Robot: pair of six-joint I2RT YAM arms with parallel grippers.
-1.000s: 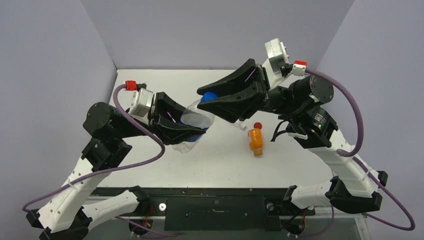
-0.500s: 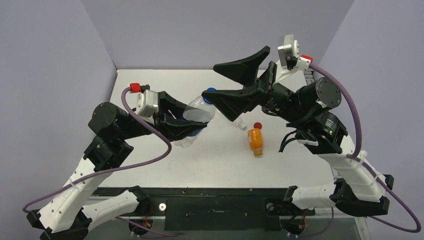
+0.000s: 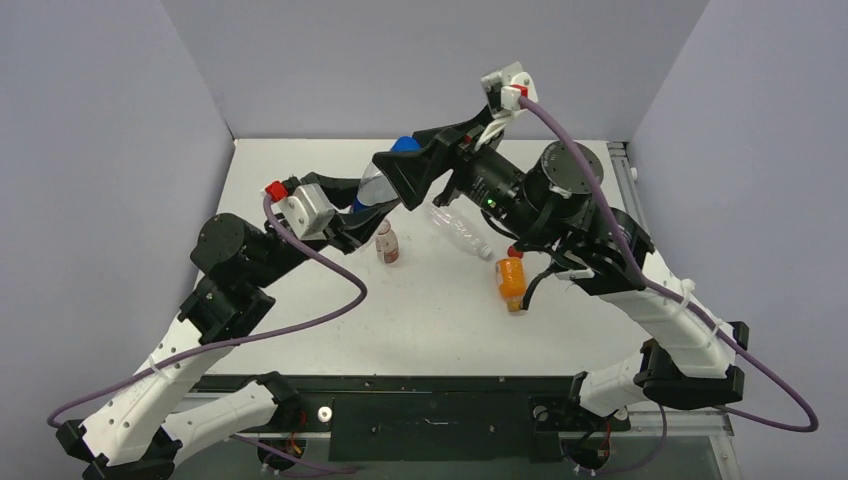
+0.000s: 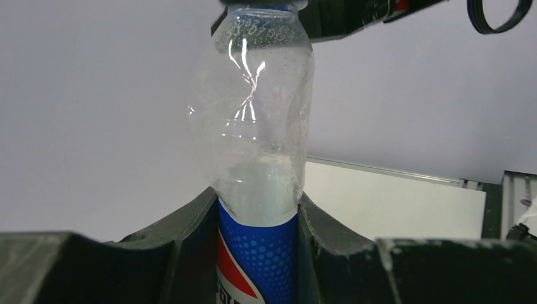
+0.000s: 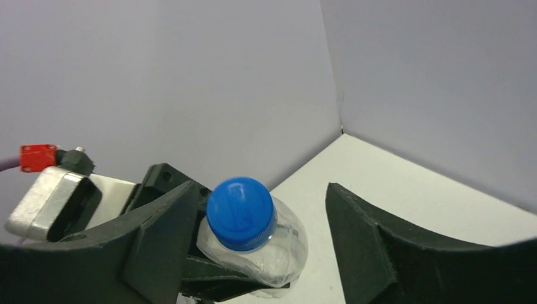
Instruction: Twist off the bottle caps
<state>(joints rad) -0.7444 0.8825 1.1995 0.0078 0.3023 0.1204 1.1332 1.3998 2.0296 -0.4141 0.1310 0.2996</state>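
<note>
My left pincer is pressed onto the bottle at its blue label and holds it in the air above the far left of the desk. The bottle's long axis rises from that grip toward the far right, so the cap is the high end. My right pincer is spread around the cap, with one finger on each side. It faces nearly down the bottle's axis, so the cap top points into the pincer. The cap is not centred. In the right wrist view it sits close against the left-hand finger, and contact cannot be confirmed. A clear gap remains to the other finger. I judge that the pincer must centre on the cap, close on it, and then turn about the bottle's axis. The right arm is at the cap, while the left only anchors the body. The left wrist view shows the grip on the label and the dented clear shoulder, but the frame edge cuts off the cap. Only the top view shows the tilt, and the red-label bottle, clear bottle and orange bottle on the desk below.
</note>
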